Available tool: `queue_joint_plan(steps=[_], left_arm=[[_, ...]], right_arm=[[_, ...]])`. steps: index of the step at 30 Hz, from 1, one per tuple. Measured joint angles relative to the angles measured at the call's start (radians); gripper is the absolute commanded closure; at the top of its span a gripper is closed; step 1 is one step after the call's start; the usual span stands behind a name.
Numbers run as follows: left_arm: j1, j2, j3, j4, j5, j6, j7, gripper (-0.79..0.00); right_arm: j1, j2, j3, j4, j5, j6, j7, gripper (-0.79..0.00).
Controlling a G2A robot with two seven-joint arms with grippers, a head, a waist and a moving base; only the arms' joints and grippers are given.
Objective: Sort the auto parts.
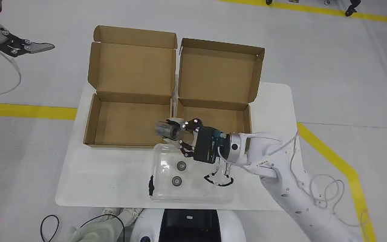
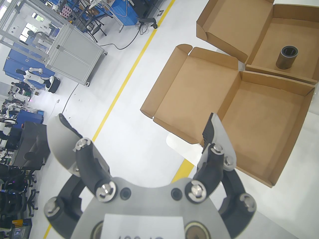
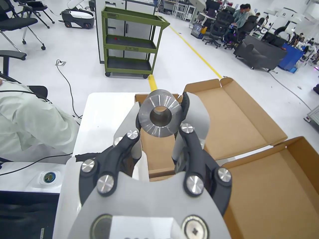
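"Auto parts (image 1: 181, 164) lie in our clear tray (image 1: 199, 192) at the lower middle of the top view; which one do we have in hand?"

"A metal cylinder (image 3: 159, 119); our right claw (image 3: 161, 110) is clamped on its sides, with the bore facing the wrist camera; in the top view it hangs just left of centre, over the front walls where the two cardboard boxes meet."

"And our left claw (image 2: 135, 123)?"

"Spread wide and holding nothing; it sits at the far upper left of the top view, well apart from the table (image 1: 272, 109)."

"So which step do we call it?"

"The carry, we judge; the pick looks done and the drop is not yet made; two small bearings (image 1: 177, 180) wait in the tray."

"Which box do we aim for?"

"Our left wrist view shows a dark cylinder (image 2: 286, 57) standing upright in the box at the upper right of that frame; the box below it is bare; we take the first, without certainty, for the right-hand box (image 1: 224, 118) of the top view and the bare one for the left-hand box (image 1: 127, 124); if like goes with like, ours belongs beside the standing one."

"What does the next move call for?"

"We should bring the cylinder clear of the wall and over the box floor; we lower it beside its twin without knocking it, then part the fingers."
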Motion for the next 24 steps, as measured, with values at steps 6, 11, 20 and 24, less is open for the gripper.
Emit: queue_joint_plan(steps=[6, 11, 20, 24], left_arm=[[0.000, 0.000, 0.000, 0.000, 0.000, 0.000, 0.000, -0.785], [0.000, 0.000, 0.000, 0.000, 0.000, 0.000, 0.000, -0.785], [0.000, 0.000, 0.000, 0.000, 0.000, 0.000, 0.000, -0.785], [0.000, 0.000, 0.000, 0.000, 0.000, 0.000, 0.000, -0.785]], right_arm=[[0.047, -0.008, 0.005, -0.007, 0.020, -0.006, -0.008, 0.000], [0.069, -0.014, 0.007, -0.011, 0.036, 0.003, -0.021, 0.000], [0.078, -0.021, 0.010, 0.004, 0.040, 0.002, -0.070, 0.000], [0.068, -0.021, 0.021, 0.007, 0.035, 0.000, -0.092, 0.000]])
